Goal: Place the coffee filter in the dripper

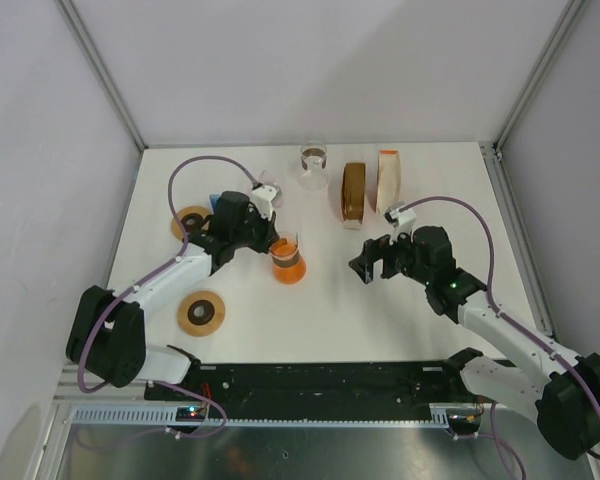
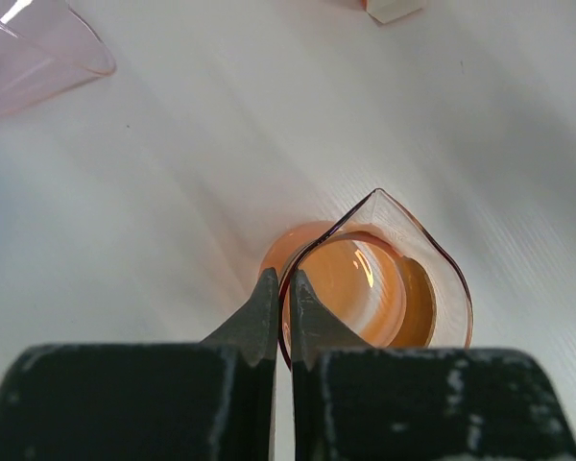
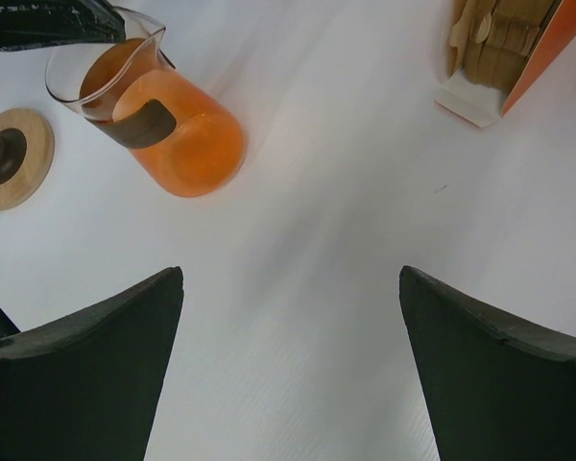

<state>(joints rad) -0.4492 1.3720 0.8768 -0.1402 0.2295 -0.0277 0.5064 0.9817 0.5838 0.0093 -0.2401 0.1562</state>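
My left gripper (image 1: pixel 272 246) is shut on the rim of an orange glass carafe (image 1: pixel 289 263) standing mid-table; in the left wrist view its fingertips (image 2: pixel 267 288) pinch the carafe's rim (image 2: pixel 384 288) near the spout. The clear pink dripper (image 1: pixel 313 166) lies beside my left gripper and shows as a pale cone in the left wrist view (image 2: pixel 38 48). Brown coffee filters (image 1: pixel 354 190) stand on edge in a holder to its right, also in the right wrist view (image 3: pixel 504 43). My right gripper (image 1: pixel 372 262) is open and empty over bare table (image 3: pixel 291 274), right of the carafe (image 3: pixel 168 120).
A white and orange filter box (image 1: pixel 389 180) stands beside the brown filters. Two round wooden discs lie at the left, one far (image 1: pixel 193 220) and one near (image 1: pixel 201 312); the near one shows in the right wrist view (image 3: pixel 10 158). Grey walls enclose the table.
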